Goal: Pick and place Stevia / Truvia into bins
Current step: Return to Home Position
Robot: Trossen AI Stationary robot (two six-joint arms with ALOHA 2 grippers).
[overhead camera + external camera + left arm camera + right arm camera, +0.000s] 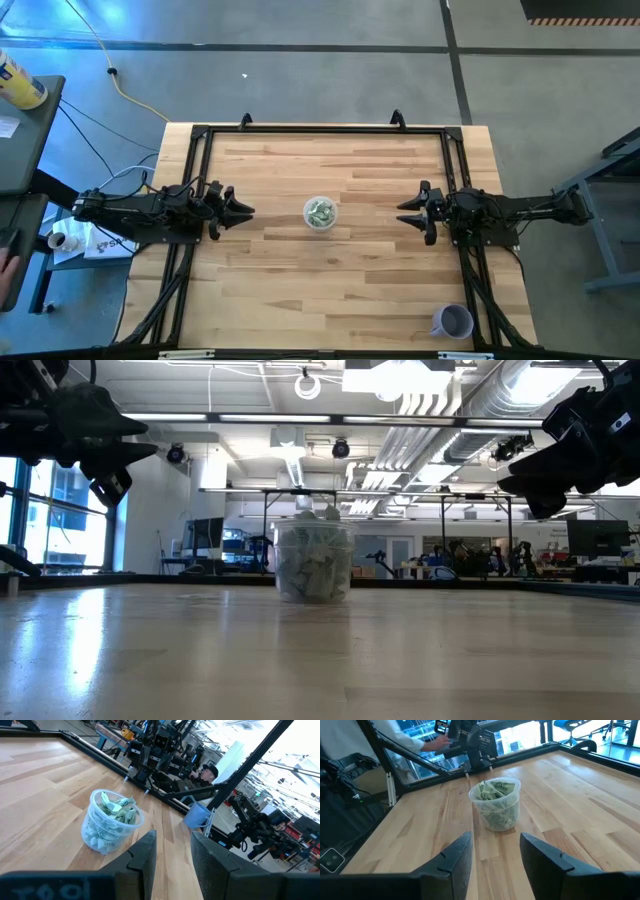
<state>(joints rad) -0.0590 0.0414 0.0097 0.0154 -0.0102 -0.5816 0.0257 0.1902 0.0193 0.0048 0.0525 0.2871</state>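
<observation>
A small clear plastic cup, the bin (320,213), stands on its base at the middle of the wooden table, filled to the rim with green and white Stevia packets (116,810) (496,790) (315,560). My left gripper (245,210) hovers open above the table to the left of the bin. My right gripper (405,212) hovers open to the right of it. The fingers of both point at the bin across a wide gap, with nothing between them (172,855) (495,855).
A lavender cup (453,322) stands at the table's near right corner. A black frame (320,128) runs along the table's far edge and sides. A person's hand (435,741) shows beyond the table's left side. Bare wood lies all around the bin.
</observation>
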